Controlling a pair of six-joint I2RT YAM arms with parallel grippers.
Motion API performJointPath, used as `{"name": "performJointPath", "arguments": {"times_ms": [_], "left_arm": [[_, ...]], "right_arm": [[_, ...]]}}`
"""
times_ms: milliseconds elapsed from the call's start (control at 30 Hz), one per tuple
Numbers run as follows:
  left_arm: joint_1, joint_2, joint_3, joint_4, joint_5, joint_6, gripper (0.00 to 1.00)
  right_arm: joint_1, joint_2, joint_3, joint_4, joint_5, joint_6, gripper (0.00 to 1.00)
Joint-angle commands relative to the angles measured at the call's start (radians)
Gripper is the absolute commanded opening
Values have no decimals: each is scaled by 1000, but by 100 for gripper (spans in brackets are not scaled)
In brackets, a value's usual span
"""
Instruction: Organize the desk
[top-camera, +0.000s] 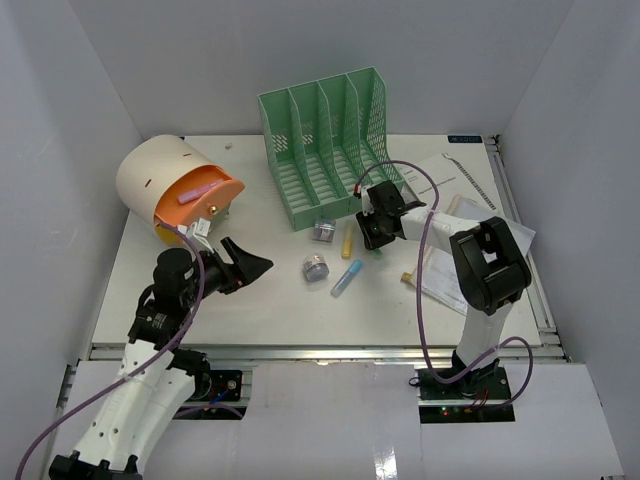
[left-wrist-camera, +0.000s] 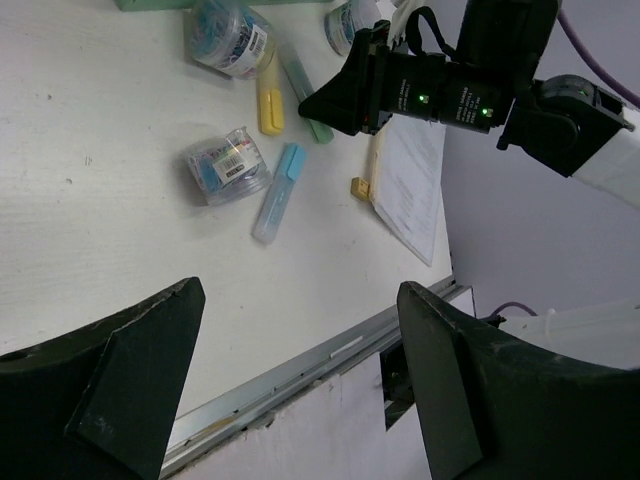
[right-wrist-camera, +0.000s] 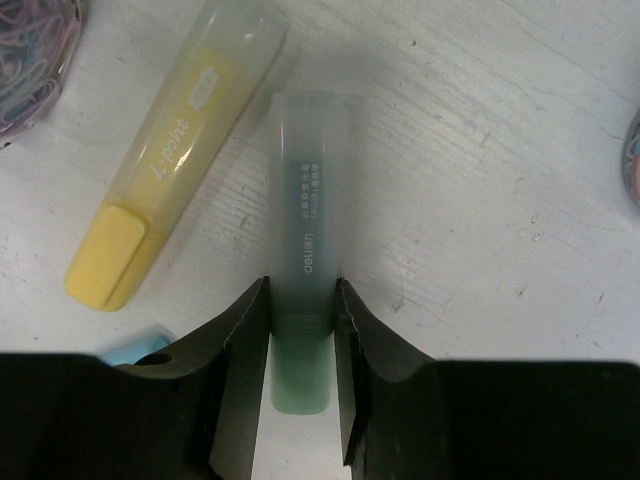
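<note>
The white desk (top-camera: 130, 290) carries scattered stationery. My right gripper (top-camera: 378, 238) is down on the desk in front of the green file rack (top-camera: 325, 140). In the right wrist view it (right-wrist-camera: 302, 292) is shut on a green highlighter (right-wrist-camera: 302, 200) that lies on the desk surface. A yellow highlighter (right-wrist-camera: 170, 160) lies just left of it, and a blue highlighter (top-camera: 346, 276) lies nearer the front. My left gripper (top-camera: 255, 265) is open and empty above the desk's left half, its fingers (left-wrist-camera: 150, 360) wide apart.
Two clear jars of paper clips (top-camera: 316, 268) (top-camera: 323, 231) sit by the highlighters. A cream and orange round holder (top-camera: 175, 190) with a pink marker lies back left. Papers (top-camera: 450, 195) lie right, with a small yellow block (top-camera: 407, 277). A metal rail (top-camera: 320, 350) edges the front.
</note>
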Motion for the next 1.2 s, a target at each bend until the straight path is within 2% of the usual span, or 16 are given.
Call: {"name": "performJointPath", "arguments": {"times_ms": [0, 133, 200, 333, 500, 700, 933, 1033, 1167], "left_arm": [[-1, 41, -74, 273, 64, -220, 85], [-27, 153, -90, 428, 58, -306, 84], [-95, 212, -92, 506, 22, -331, 83], [-277, 393, -44, 641, -141, -340, 83], [-416, 650, 33, 856, -245, -389, 79], [-477, 852, 159, 980, -336, -399, 77], [-499, 944, 234, 991, -356, -404, 74], [-500, 960, 242, 991, -356, -410, 65], [-499, 974, 246, 993, -345, -414, 46]], "right_arm": [[-13, -63, -22, -3, -40, -22, 12], [-24, -194, -64, -2, -113, -98, 8], [-27, -265, -98, -3, -177, -138, 8], [-28, -397, -148, -3, -397, -180, 8], [-26, -483, -165, -8, -496, -163, 8], [-24, -546, -161, -28, -539, -147, 8], [-24, -591, -184, -11, -579, -135, 8], [-24, -596, -183, -5, -596, -127, 8], [-24, -606, -184, 1, -612, -121, 8]]}}
